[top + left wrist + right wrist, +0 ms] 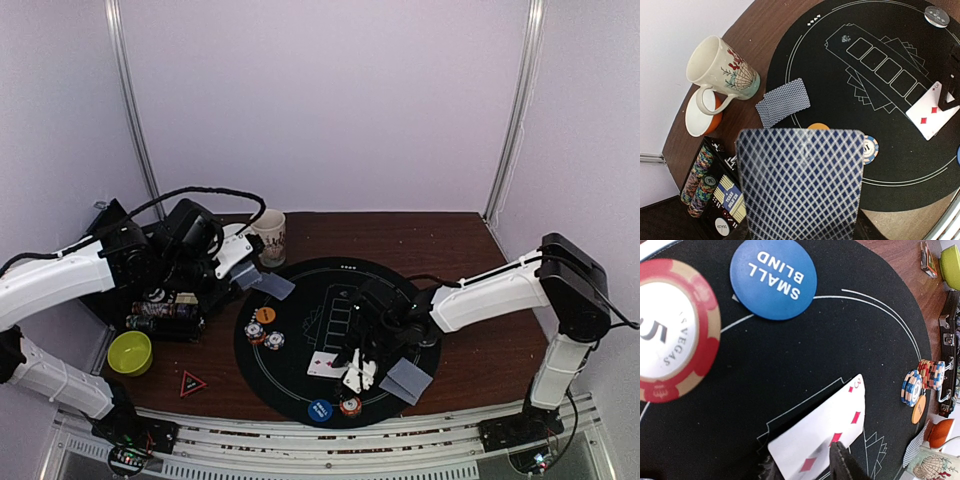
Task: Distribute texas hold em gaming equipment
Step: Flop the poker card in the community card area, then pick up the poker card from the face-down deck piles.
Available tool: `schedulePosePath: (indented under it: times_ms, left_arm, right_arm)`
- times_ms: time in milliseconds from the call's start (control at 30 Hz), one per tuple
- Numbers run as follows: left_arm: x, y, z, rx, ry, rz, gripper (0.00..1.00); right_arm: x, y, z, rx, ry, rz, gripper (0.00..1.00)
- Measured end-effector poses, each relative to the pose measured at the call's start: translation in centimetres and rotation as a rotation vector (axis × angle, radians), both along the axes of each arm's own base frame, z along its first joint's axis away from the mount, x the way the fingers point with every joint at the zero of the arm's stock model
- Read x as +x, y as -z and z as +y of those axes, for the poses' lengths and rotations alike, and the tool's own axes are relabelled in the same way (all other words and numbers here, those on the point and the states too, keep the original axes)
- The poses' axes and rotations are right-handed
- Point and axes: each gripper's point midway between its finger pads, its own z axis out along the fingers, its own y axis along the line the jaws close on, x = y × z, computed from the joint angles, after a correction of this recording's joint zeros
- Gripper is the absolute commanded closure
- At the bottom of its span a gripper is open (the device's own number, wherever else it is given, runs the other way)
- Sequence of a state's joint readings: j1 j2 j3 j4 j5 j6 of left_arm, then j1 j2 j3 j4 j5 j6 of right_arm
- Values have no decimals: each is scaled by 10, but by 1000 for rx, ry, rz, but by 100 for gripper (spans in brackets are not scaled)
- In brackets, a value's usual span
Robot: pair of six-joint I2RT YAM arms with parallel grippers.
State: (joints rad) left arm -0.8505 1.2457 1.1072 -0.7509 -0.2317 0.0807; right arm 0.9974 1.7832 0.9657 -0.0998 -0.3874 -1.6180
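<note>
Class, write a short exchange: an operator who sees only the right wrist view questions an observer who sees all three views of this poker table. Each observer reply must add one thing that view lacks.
Operator: I see a face-up white card with red diamonds on the big round black mat. Is the left end effector holding anything?
Observer: Yes, it holds a playing card with a blue lattice back, near the mat's far-left side.
Operator: Are there cards on the right side?
Observer: Yes, grey-blue-backed cards lie face down at the mat's near-right edge. I cannot count them.
</note>
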Motion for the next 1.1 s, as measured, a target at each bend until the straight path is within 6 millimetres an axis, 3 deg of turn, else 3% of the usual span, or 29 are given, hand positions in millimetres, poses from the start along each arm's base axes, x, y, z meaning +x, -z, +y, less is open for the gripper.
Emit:
schedulePosePath:
  times_ms: [300, 433, 533, 700, 833, 900, 1000, 1100]
  left_arm:
    - [0, 0, 0, 6, 9, -4, 50]
    - [0, 0, 0, 9, 12, -4, 51]
    - [0, 1, 0, 10, 11, -3, 51]
    - [0, 0, -1, 8, 17, -3, 51]
    - [2, -5, -4, 6, 30, -13, 52]
    - [3, -8, -5, 4, 37, -20, 52]
    - [4, -13, -8, -4, 43, -29, 52]
    - [4, -17, -9, -10, 51, -34, 52]
  right_arm:
    - [5, -29, -11, 21, 15, -88, 49]
    - [12, -59, -10, 103, 120, -56, 49]
    - [22, -99, -1, 261, 273, 40, 48]
    - [63, -190, 10, 665, 738, 439, 30]
    - [117, -257, 24, 859, 1002, 871, 12]
    - [144, -284, 43, 899, 1068, 1056, 12]
    - [155, -287, 69, 849, 1119, 1285, 16]
    - [156, -270, 91, 751, 1160, 1451, 18]
